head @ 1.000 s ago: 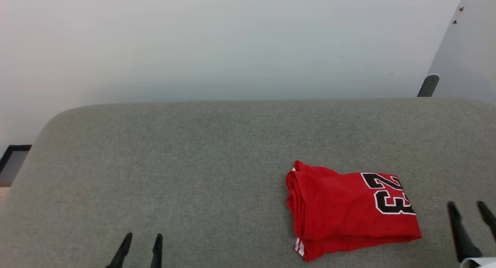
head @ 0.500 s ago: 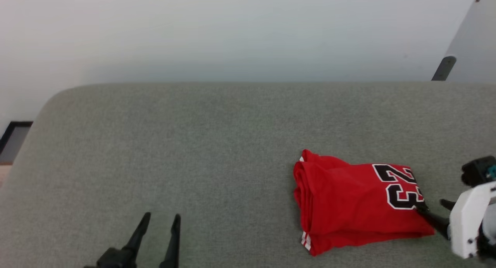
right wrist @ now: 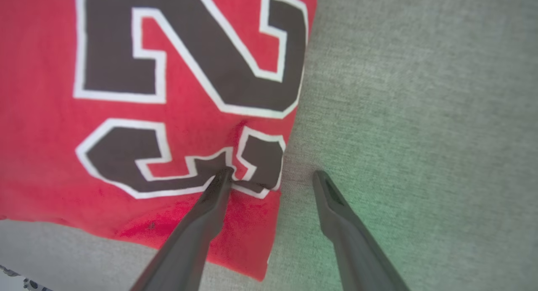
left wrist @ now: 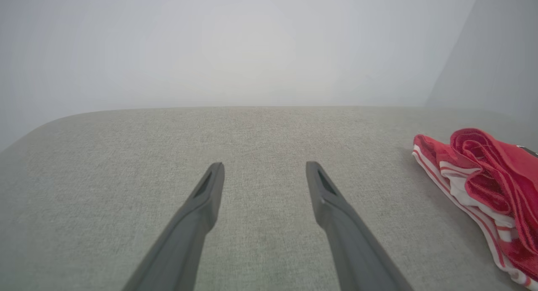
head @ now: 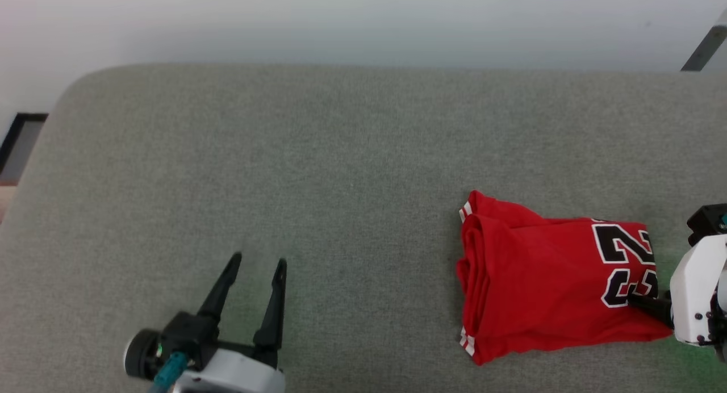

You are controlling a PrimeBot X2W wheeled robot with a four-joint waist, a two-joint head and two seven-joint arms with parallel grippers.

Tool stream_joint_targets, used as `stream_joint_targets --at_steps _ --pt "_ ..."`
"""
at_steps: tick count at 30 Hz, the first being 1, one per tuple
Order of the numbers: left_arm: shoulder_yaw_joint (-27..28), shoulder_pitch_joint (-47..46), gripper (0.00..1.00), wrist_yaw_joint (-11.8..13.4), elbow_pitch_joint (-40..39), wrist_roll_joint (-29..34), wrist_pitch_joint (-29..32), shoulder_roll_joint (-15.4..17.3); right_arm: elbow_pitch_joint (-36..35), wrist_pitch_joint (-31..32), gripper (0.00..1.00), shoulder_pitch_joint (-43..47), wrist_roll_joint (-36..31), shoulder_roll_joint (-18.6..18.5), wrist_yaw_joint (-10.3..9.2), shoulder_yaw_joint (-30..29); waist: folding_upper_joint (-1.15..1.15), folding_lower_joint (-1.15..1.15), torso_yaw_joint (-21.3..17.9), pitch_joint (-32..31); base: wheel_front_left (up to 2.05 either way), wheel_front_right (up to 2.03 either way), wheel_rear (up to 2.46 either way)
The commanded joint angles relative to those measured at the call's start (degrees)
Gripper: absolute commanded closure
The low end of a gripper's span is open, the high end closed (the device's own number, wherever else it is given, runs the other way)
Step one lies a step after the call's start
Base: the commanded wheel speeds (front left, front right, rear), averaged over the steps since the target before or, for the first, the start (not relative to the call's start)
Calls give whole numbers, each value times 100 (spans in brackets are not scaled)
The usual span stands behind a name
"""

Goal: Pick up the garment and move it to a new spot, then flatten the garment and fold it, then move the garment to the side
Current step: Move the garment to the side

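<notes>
Right hand [right wrist: 272,172] newly on numbered edge of garment [head: 539,285], spread, nothing pinched; left hand [head: 258,259] spread, well apart

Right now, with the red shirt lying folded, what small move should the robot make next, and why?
Probably shut the right gripper to pinch the edge of the garment: its jaws are open, one finger is on the number, the other over the grey cushion beside it. The left gripper is far off.
</notes>
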Motion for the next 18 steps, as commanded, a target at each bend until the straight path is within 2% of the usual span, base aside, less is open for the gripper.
stream_joint_targets --at_steps 1,3,5,7,13,18 --pt "-5 -155 0 -13 -50 99 2 -18 79 -3 0 -67 -23 101 -4 45 0 0 78 252 0 0 0" --pt "-5 -251 0 -13 -68 128 3 -37 176 -59 0 -69 43 206 -4 115 0 0 62 321 0 0 0" --pt "6 -347 0 -13 -108 163 3 -48 206 -143 56 -100 124 291 -4 221 0 0 16 371 0 0 0" --pt "13 -408 0 -13 -141 224 3 -34 191 -306 100 -152 246 367 -1 287 0 0 -54 407 0 0 0" --pt "48 -594 0 -12 -447 486 3 56 191 -1144 100 -365 429 272 -7 223 0 0 -451 499 0 0 0" --pt "-180 -740 0 -12 -651 443 3 157 282 -1719 100 -372 615 140 -6 41 0 0 -908 601 0 0 0"
